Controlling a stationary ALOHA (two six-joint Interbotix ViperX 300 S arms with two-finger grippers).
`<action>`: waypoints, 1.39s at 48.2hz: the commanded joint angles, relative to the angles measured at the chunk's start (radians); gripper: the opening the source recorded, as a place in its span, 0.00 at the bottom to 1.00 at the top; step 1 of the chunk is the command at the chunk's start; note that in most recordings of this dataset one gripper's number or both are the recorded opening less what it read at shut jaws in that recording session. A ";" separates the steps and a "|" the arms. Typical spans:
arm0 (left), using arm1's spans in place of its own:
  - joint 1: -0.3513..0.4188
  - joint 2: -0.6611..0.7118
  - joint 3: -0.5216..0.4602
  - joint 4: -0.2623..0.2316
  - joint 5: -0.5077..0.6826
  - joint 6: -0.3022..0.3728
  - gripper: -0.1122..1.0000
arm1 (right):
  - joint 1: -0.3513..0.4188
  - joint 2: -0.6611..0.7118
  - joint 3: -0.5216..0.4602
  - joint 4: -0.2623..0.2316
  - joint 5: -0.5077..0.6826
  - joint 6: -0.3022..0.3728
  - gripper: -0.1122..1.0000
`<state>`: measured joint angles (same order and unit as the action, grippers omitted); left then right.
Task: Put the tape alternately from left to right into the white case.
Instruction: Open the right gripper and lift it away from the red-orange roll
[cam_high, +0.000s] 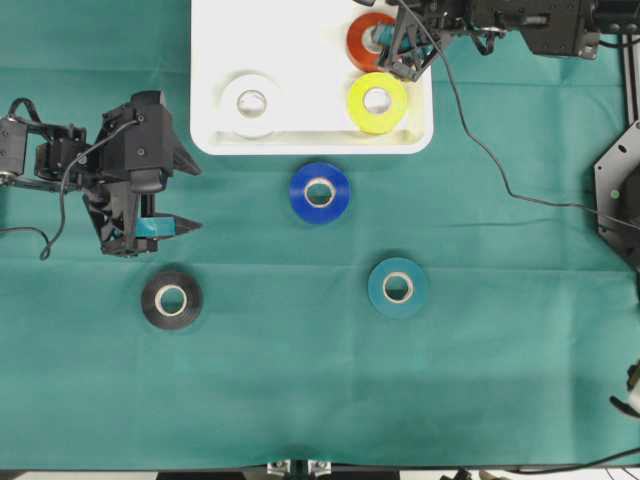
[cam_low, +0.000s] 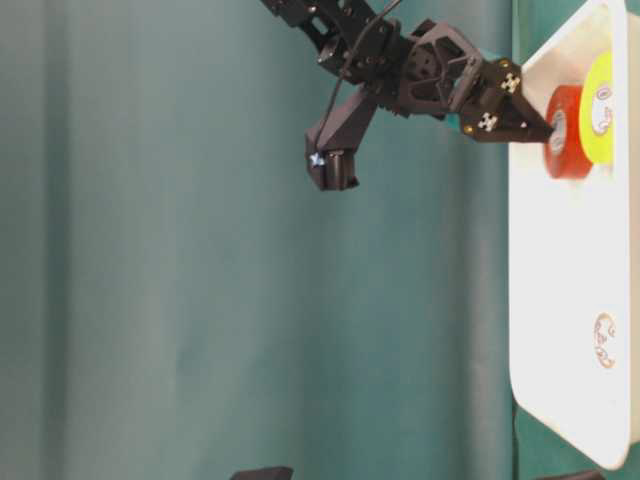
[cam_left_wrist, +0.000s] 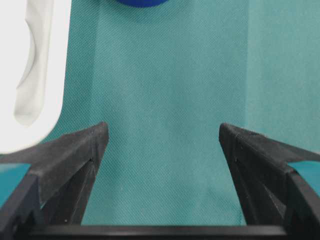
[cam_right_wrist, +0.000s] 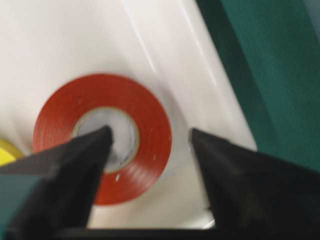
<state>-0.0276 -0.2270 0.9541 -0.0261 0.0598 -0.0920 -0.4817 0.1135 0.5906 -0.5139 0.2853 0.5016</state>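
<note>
Three rolls lie in the white case (cam_high: 210, 60): the orange-red roll (cam_high: 366, 42) at its far right, the yellow roll (cam_high: 377, 102) touching it on the near side, and the white roll (cam_high: 251, 104) apart on the left. Three wait on the green cloth (cam_high: 300, 400): the blue roll (cam_high: 319, 192) just below the case's rim, the teal roll (cam_high: 398, 287) further down, and the black roll (cam_high: 171, 299) at lower left.

We judge the step in hand to be the release of the orange-red roll. In the right wrist view our right gripper (cam_right_wrist: 150, 142) stands with its jaws spread wide. One finger (cam_right_wrist: 75, 160) hangs over the roll's core, the other (cam_right_wrist: 235, 170) outside the roll's rim over bare tray, so one side of the ring sits between them. Nothing is clamped, and the roll lies flat on the case floor.

Our left gripper (cam_high: 180, 196) hovers over bare cloth, jaws well apart and empty, just above the black roll.

Next, we think, the right arm must lift clear without dragging the roll. By the alternation, the left should then go for a roll, the black being nearest.
</note>
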 joint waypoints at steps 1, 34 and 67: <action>-0.003 -0.009 -0.021 -0.002 -0.003 0.000 0.65 | -0.003 -0.031 -0.011 -0.002 -0.003 0.002 0.83; -0.003 -0.011 -0.021 -0.002 -0.003 0.000 0.65 | 0.074 -0.153 0.031 -0.002 -0.023 0.002 0.74; -0.003 -0.009 -0.025 -0.002 -0.003 0.000 0.65 | 0.318 -0.288 0.126 -0.002 -0.112 0.003 0.74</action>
<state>-0.0276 -0.2286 0.9511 -0.0261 0.0614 -0.0920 -0.1948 -0.1519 0.7240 -0.5139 0.1810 0.5031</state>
